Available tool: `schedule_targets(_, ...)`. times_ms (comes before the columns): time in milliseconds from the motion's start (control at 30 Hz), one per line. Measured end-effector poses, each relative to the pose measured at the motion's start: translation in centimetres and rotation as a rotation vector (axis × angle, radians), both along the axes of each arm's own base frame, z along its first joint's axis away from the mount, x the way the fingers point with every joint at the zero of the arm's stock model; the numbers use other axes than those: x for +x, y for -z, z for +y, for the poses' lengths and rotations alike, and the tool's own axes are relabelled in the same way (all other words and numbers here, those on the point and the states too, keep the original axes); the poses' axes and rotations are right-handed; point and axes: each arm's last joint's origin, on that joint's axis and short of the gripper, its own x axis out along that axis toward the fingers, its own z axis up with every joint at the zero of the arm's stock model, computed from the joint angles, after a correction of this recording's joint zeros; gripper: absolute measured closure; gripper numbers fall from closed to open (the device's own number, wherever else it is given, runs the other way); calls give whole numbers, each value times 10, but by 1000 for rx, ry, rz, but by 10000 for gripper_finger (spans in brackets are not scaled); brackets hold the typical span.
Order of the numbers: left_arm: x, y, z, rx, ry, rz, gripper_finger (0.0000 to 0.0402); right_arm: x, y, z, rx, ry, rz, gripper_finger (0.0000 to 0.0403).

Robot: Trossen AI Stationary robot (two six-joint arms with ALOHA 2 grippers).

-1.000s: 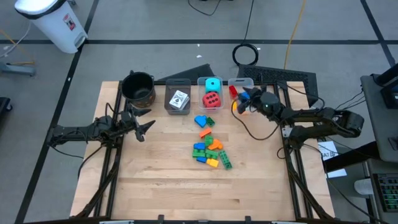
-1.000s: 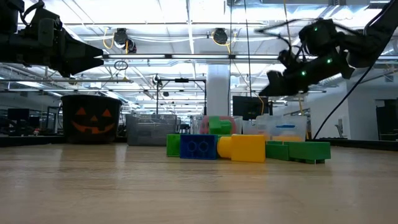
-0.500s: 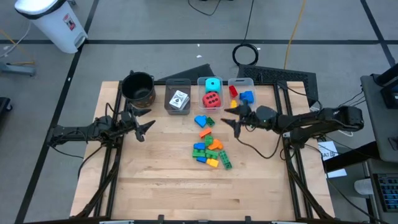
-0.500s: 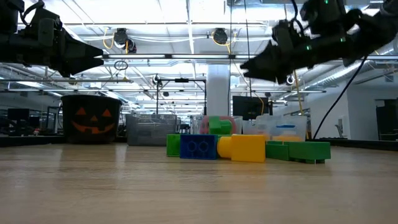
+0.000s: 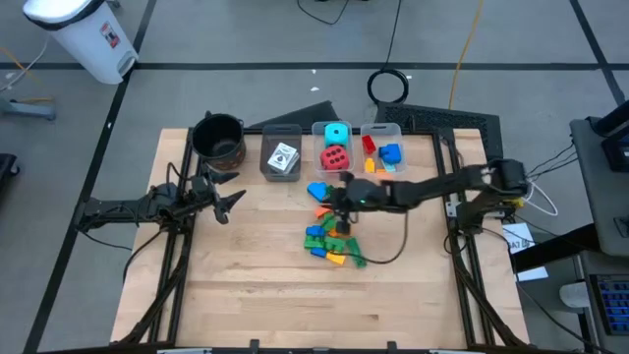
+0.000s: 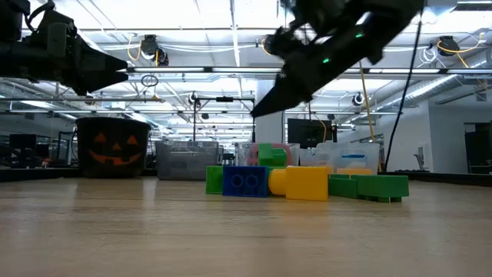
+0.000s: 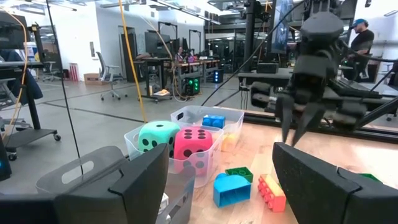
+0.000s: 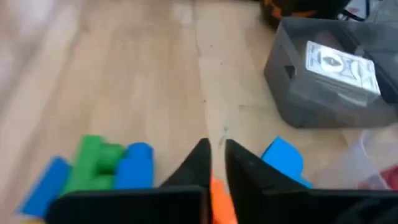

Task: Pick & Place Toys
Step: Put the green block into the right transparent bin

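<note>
The loose pile of small bricks [image 5: 332, 239] lies mid-desk [image 5: 246, 285], with a blue brick [image 5: 317, 190] just in front of the bins. The red dotted cube [image 5: 335, 156] and cyan dotted cube [image 5: 336, 134] sit in the middle clear bin [image 5: 319, 129]. The right gripper [image 5: 341, 203] hangs over the pile, fingers together. The left gripper [image 5: 232, 201] waits near the black pumpkin pot [image 5: 218, 138], fingers apart and empty

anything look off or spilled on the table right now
Nothing looks damaged or spilled. A loose heap of bricks still lies on the bare table in front of the bins, unsorted. The right end effector hangs shut above that heap, and the left end effector waits open near the black pot.
</note>
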Motion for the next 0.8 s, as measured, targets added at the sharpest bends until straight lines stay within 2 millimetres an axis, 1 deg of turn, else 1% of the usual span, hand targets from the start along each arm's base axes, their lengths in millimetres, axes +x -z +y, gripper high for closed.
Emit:
schedule_targets(33, 0, 0, 0, 0, 0, -1, 110, 8, 2, -4, -25, -3, 14, 394)
schedule_targets(100, 0, 0, 0, 0, 0, -1, 110, 20, 9, -15, -46, 16, 35, 392)
schedule_targets(200, 0, 0, 0, 0, 0, -2, 110, 34, 20, -33, -62, 48, 70, 399)
schedule_targets(300, 0, 0, 0, 0, 0, -1, 110, 41, 32, -49, -68, 74, 128, 400)
schedule_targets(400, 0, 0, 0, 0, 0, -1, 110, 42, 45, -58, -70, 86, 182, 402)
schedule_targets(500, 0, 0, 0, 0, 0, -1, 110, 41, 54, -62, -69, 87, 224, 402)
schedule_targets(667, 0, 0, 0, 0, -1, 1, 110, 37, 60, -61, -60, 82, 302, 402)
schedule_targets(733, 0, 0, 0, 0, 0, 0, 110, 34, 60, -57, -44, 83, 335, 402)
schedule_targets(800, 0, 0, 0, 0, 0, -1, 110, 28, 55, -51, -19, 83, 379, 402)
